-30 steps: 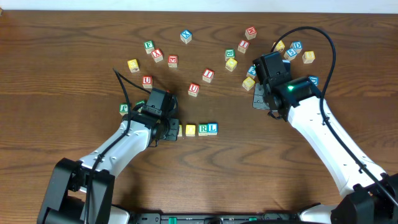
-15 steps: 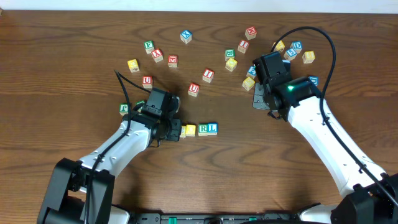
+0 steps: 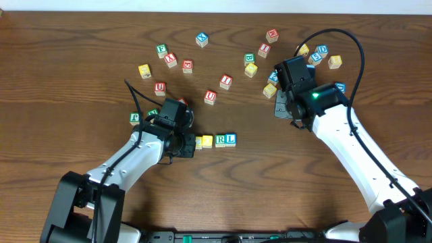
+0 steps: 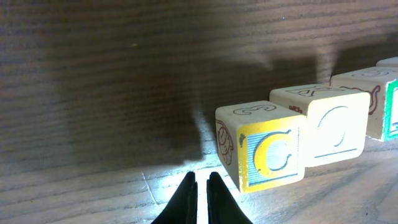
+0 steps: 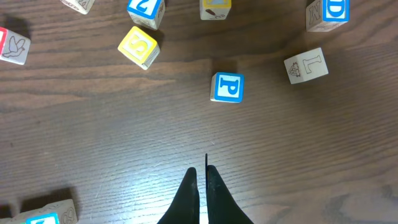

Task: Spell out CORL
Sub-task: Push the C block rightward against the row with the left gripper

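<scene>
1. Overhead, we see the cube row (image 3: pixel 217 140) spelling CORL, bare wood nearside.
2. Our left tool (image 4: pixel 199 190) closed, empty, just beside the C cube (image 4: pixel 267 152).
3. Our right tool (image 5: pixel 200 186) closed above bare table (image 5: pixel 93 137).

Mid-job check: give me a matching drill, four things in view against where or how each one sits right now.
Things:
1. yellow-faced wooden C cube
2. blue-faced wooden cube with white L
3. blue-faced wooden P cube
4. right claw

Places or states:
A. shut, holding nothing
B. row end farthest from the left claw
C. on bare wood just ahead of the right claw
D. row end beside the left claw

Pairs: 1-D, 2-B, 3-C, 4-A.
</scene>
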Robot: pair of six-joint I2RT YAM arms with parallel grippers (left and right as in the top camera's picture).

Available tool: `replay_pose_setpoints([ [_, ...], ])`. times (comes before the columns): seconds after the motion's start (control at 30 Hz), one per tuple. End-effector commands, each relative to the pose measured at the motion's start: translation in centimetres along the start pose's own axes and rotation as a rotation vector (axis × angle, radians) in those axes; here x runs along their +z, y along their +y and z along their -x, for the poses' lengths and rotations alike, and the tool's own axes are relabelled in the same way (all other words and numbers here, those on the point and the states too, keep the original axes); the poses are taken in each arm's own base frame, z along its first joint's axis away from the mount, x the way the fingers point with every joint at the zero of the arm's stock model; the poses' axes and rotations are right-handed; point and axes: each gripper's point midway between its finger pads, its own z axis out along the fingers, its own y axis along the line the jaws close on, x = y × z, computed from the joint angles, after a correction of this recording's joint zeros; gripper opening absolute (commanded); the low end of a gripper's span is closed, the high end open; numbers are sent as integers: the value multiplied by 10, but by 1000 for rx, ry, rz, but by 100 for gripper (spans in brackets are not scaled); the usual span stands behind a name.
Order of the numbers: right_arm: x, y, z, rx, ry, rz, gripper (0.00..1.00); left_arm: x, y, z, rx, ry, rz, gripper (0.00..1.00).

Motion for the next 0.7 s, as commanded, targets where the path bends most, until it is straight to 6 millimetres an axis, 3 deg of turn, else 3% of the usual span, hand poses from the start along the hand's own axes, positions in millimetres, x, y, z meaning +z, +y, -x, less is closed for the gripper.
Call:
replay_pose_setpoints([
  [0.0, -8, -3, 10, 30, -36, -1, 1, 3, -2, -2, -7, 3, -4, 7],
  [0.33, -8, -3, 10, 30, -36, -1, 1, 6, -29, -5, 71, -3, -45, 7],
  [0.67, -8, -3, 11, 22, -39, 0, 1, 6, -14, 1, 58, -32, 46, 7],
])
